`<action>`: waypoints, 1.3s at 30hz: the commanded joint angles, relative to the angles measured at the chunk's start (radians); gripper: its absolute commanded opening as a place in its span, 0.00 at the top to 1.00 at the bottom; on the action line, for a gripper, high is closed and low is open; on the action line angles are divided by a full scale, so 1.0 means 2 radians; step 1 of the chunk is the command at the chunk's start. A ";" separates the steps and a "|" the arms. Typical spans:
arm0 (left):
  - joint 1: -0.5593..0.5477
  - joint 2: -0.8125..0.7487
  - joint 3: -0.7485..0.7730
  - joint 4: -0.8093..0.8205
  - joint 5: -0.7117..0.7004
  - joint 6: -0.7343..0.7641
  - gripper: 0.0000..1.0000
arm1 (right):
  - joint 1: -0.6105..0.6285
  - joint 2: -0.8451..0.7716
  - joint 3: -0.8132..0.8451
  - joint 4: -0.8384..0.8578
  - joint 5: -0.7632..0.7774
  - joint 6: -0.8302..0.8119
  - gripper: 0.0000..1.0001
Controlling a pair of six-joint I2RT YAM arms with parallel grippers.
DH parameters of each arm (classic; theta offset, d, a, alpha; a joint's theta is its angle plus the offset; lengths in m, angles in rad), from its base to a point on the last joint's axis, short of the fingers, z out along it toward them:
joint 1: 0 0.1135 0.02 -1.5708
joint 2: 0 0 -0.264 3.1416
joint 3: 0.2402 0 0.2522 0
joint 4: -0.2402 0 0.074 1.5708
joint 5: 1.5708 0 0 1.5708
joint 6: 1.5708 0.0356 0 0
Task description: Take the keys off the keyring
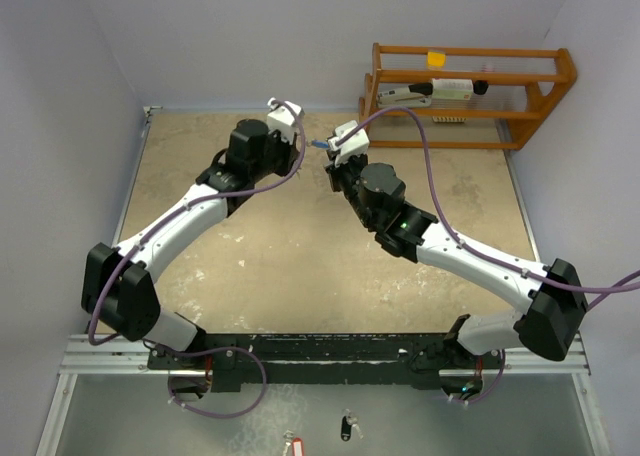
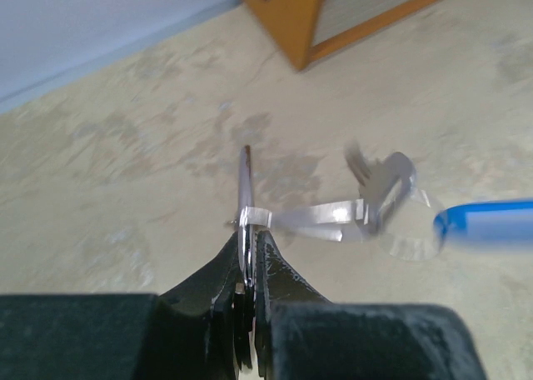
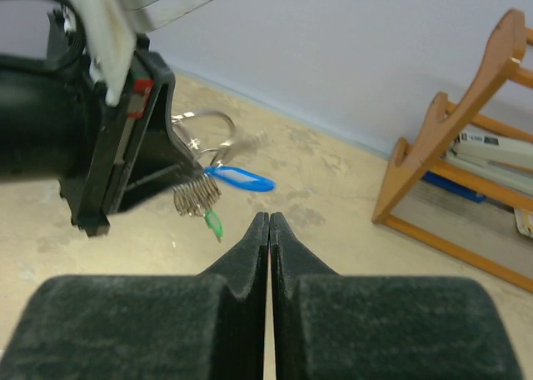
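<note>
My left gripper (image 2: 250,234) is shut on one thin ring of the keyring (image 2: 245,188), seen edge-on between its black fingertips. Silver pieces (image 2: 375,197) and a blurred blue-headed key (image 2: 487,226) trail off to the right of it. In the right wrist view the left gripper (image 3: 185,180) holds the keyring (image 3: 197,193) in the air, with the blue-headed key (image 3: 241,180) and the green-headed key (image 3: 215,223) hanging from it. My right gripper (image 3: 268,219) is shut with nothing between its fingers, just short of the keys. From above, the left gripper (image 1: 298,144) and right gripper (image 1: 332,156) nearly meet near the back of the table.
A wooden rack (image 1: 470,96) holding a few items stands at the back right, close behind the right gripper. Grey walls bound the table on three sides. A black-tagged key (image 1: 346,426) and a red-tagged key (image 1: 292,446) lie below the table's near edge.
</note>
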 commanded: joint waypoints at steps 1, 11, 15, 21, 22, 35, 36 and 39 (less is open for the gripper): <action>-0.026 0.041 0.080 -0.185 -0.161 0.057 1.00 | -0.001 -0.023 -0.019 0.025 0.046 -0.012 1.00; -0.066 0.015 0.125 -0.221 -0.245 0.092 1.00 | -0.001 -0.045 -0.079 0.063 0.008 -0.007 0.78; -0.069 -0.018 0.136 -0.225 -0.195 0.087 1.00 | -0.001 -0.061 -0.103 0.072 -0.054 -0.001 0.66; -0.071 -0.060 0.150 -0.235 -0.121 0.077 1.00 | -0.001 -0.093 -0.159 0.111 -0.111 0.020 0.60; -0.072 -0.067 0.152 -0.235 -0.105 0.075 1.00 | -0.001 -0.102 -0.172 0.122 -0.119 0.023 0.59; -0.073 -0.123 0.157 -0.223 0.021 0.040 1.00 | -0.001 -0.132 -0.225 0.218 -0.172 0.017 0.38; -0.073 -0.125 0.158 -0.223 0.028 0.037 1.00 | -0.001 -0.130 -0.224 0.222 -0.173 0.018 0.38; -0.073 -0.131 0.157 -0.223 0.039 0.030 1.00 | -0.001 -0.130 -0.220 0.227 -0.173 0.020 0.37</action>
